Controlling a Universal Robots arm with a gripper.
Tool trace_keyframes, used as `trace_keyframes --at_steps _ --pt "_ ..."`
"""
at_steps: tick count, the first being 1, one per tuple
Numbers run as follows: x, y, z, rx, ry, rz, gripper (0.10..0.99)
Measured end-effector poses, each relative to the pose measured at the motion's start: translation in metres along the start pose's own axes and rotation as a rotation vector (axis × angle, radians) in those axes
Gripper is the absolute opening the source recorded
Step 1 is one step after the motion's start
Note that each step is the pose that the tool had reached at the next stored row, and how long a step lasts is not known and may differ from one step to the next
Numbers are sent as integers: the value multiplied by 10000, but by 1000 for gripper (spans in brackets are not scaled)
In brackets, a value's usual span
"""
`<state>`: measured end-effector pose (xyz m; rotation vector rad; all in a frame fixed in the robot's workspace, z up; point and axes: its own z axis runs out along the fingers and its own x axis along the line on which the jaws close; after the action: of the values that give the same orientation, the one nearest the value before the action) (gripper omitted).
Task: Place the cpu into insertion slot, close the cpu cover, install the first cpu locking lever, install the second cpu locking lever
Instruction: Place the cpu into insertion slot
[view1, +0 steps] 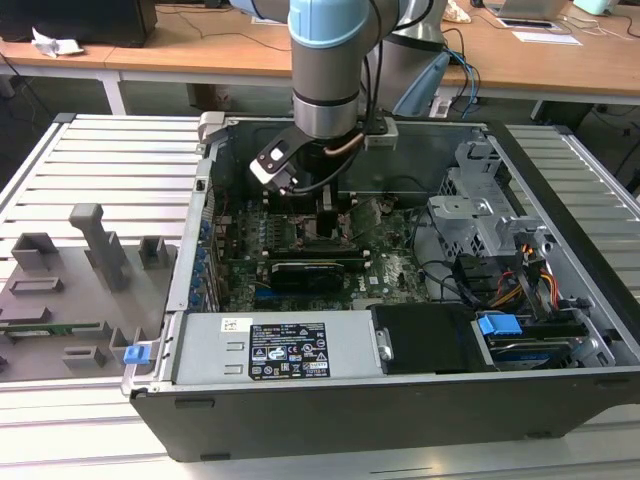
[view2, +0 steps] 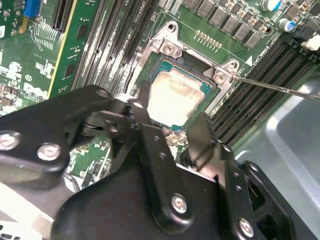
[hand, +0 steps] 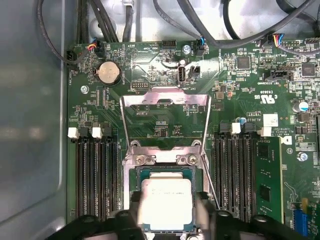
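The cpu (hand: 166, 202) (view2: 175, 97), a dull silver square chip, lies in the open socket on the green motherboard (hand: 150, 70). My gripper (hand: 167, 215) (view2: 172, 125) (view1: 328, 215) is low inside the computer case, with one black finger at each of two opposite sides of the chip, not yet shut on it. The cpu cover (hand: 165, 97), a thin metal frame with a square window, stands flipped back from the socket. A thin wire locking lever (hand: 211, 187) (view2: 280, 87) sticks out beside the socket, unlatched.
Black memory slots (hand: 95, 175) (hand: 235, 170) flank the socket. A coin battery (hand: 108, 73) and cables (hand: 105, 20) lie beyond the cover. A long black expansion card (view1: 310, 270), the power supply (view1: 290, 350) and a drive cage (view1: 480, 200) crowd the case. Grey fixtures (view1: 95, 245) stand outside it.
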<state>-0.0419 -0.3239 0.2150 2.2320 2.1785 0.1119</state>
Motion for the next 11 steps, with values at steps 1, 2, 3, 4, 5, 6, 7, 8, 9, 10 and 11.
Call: trace_keyframes --at_steps 1,2,3,4,5,6,7,8,9,10,11 --pt "-2 1 -3 20 -2 1 455" --pt "-4 4 -6 45 -3 2 396" --pt "-5 6 -7 60 -3 3 337" --pt "-6 8 -8 75 -3 3 337" --pt "-6 8 -12 82 -8 4 337" --pt "-7 8 -18 87 -10 5 278" --pt "-6 9 -25 88 -9 5 216" --pt "-6 9 -31 88 -6 4 157" --pt "-5 10 -42 88 -7 4 157" --pt "-5 11 -48 88 -7 4 106" --pt "-5 11 -51 88 -6 3 106"
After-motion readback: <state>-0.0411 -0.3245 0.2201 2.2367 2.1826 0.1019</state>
